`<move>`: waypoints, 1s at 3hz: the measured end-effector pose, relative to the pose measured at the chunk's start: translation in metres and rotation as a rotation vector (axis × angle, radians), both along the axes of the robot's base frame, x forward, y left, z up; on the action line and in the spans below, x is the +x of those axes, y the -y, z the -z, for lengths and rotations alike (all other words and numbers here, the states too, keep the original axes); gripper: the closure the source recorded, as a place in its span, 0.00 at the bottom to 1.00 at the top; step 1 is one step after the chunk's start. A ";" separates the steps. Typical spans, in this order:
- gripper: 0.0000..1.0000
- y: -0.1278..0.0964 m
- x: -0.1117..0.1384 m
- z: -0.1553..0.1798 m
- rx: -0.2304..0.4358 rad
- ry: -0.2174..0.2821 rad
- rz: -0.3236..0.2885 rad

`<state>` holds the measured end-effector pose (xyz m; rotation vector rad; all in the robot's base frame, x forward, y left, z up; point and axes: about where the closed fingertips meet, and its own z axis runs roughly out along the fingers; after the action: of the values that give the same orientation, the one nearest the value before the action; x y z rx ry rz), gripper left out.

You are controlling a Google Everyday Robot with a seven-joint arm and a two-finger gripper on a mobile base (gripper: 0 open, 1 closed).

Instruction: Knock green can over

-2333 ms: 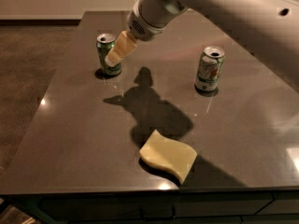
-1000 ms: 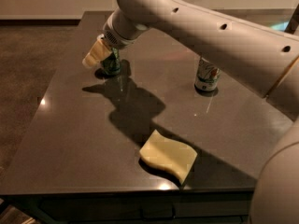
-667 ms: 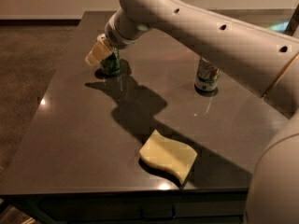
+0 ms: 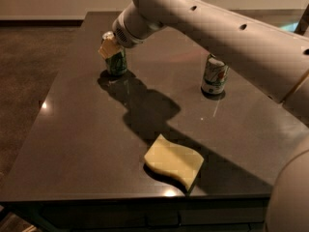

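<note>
The green can stands upright at the far left of the dark table, its body dark green and its top silver. My gripper is at the can's upper left side, right against its top rim, with the cream tip covering part of the top. The big white arm reaches in from the right, over the table's far side.
A paler white-silver can with green and red marks stands at the far right. A yellow sponge lies near the front edge. The table's left edge drops to a brown floor.
The gripper has shifted a little down and to the right, from the can's left side onto its top rim. The green can still stands upright.
</note>
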<state>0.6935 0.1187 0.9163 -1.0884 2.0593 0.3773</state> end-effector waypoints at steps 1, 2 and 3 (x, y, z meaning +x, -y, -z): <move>0.84 0.010 -0.013 -0.021 0.001 0.005 -0.035; 1.00 0.026 -0.026 -0.049 -0.067 0.018 -0.099; 1.00 0.041 -0.045 -0.061 -0.181 0.000 -0.191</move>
<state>0.6488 0.0774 0.9776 -1.4001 2.0255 0.2886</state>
